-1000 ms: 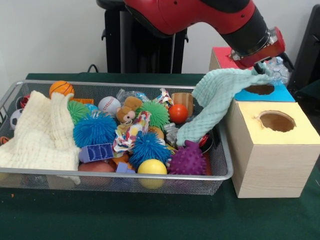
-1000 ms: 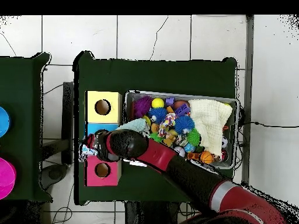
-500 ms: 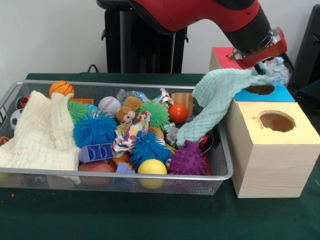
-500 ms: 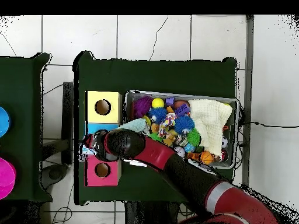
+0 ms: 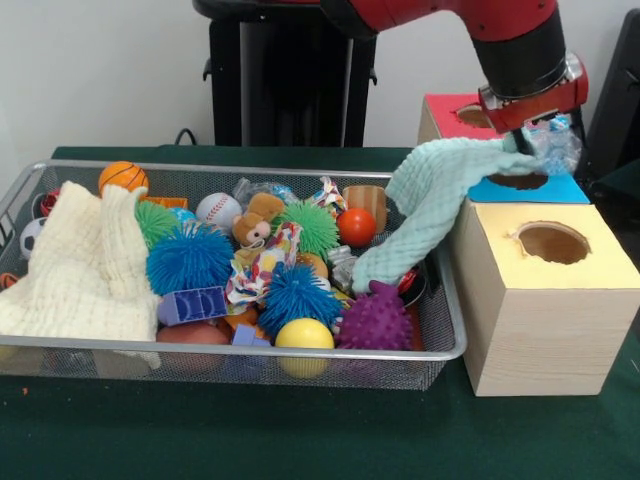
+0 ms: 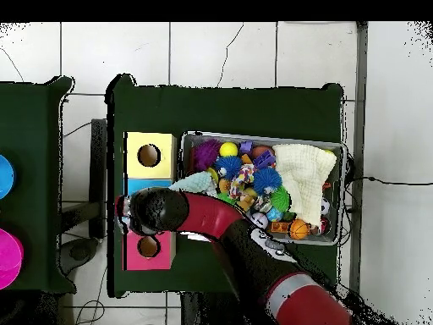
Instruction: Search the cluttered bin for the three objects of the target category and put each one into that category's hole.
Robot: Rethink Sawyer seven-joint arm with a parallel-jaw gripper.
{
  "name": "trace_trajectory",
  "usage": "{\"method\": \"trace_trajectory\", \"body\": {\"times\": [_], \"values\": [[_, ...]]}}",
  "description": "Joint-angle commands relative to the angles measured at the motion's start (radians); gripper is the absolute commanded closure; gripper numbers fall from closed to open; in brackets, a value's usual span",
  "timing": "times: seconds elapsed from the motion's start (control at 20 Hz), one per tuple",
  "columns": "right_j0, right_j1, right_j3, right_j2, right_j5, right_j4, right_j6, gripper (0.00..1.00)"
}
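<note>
1. Gripper [image 5: 535,135] hangs over the blue-topped box [image 5: 560,188], fingers hidden behind the wrist; can't tell how far open or if it grips anything.
2. Mint cloth [image 5: 430,200] has 1 end up at the gripper by the blue box's hole, the rest draped down into the wire bin [image 5: 250,350].
3. Yellow-topped box [image 5: 545,300] sits just beside the bin; red-topped box [image 5: 450,110] behind.
4. Bin holds a cream cloth [image 5: 85,265], spiky balls and a yellow ball [image 5: 304,335].

- I find no readable text, label, brand, number or sign in either view.
- My arm, the toys, cloths and boxes show no legible marking at all.
</note>
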Motion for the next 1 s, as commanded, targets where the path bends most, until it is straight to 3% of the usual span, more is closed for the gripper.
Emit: {"method": "trace_trajectory", "body": {"times": [0.05,0.75,1.0], "values": [[0.045,-0.010,-0.161,-0.217,0.066,-0.126,0.086,0.00],[0.097,-0.035,-0.253,-0.292,0.199,-0.167,0.111,0.00],[0.112,-0.041,-0.259,-0.309,0.281,-0.140,0.138,0.00]]}}
